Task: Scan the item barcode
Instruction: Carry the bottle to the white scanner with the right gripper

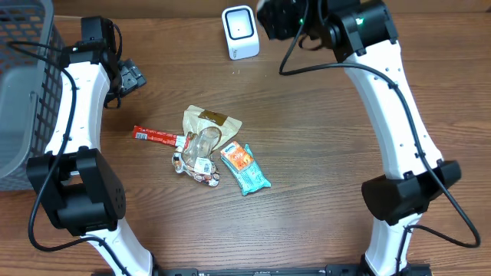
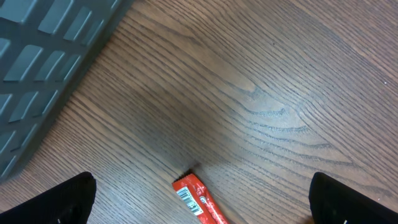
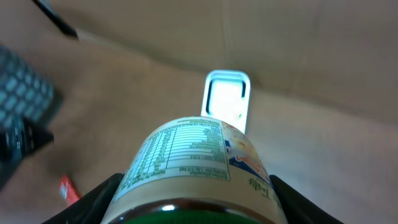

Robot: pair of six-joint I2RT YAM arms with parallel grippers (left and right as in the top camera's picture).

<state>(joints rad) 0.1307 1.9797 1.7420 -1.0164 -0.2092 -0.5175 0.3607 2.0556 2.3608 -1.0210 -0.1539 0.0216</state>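
Note:
My right gripper [image 3: 196, 202] is shut on a jar [image 3: 193, 165] with a pale nutrition label and a green lid, one finger on each side of it. The jar's top points away from the white barcode scanner [image 3: 226, 96], whose window glows just beyond it. From overhead, the right gripper [image 1: 278, 18] hovers just right of the scanner [image 1: 240, 31] at the table's back; the jar is hidden there. My left gripper [image 1: 132, 76] is open at the left, over bare wood, with one end of a red snack bar [image 2: 198, 200] lying well below its fingertips [image 2: 65, 199].
A grey mesh basket [image 1: 23, 84] stands at the left edge, close to the left arm. Mid-table lies a pile: the red bar [image 1: 157, 136], a brown pouch [image 1: 211, 120], a clear plastic wrapper [image 1: 199, 152] and a teal-and-orange packet [image 1: 245, 169].

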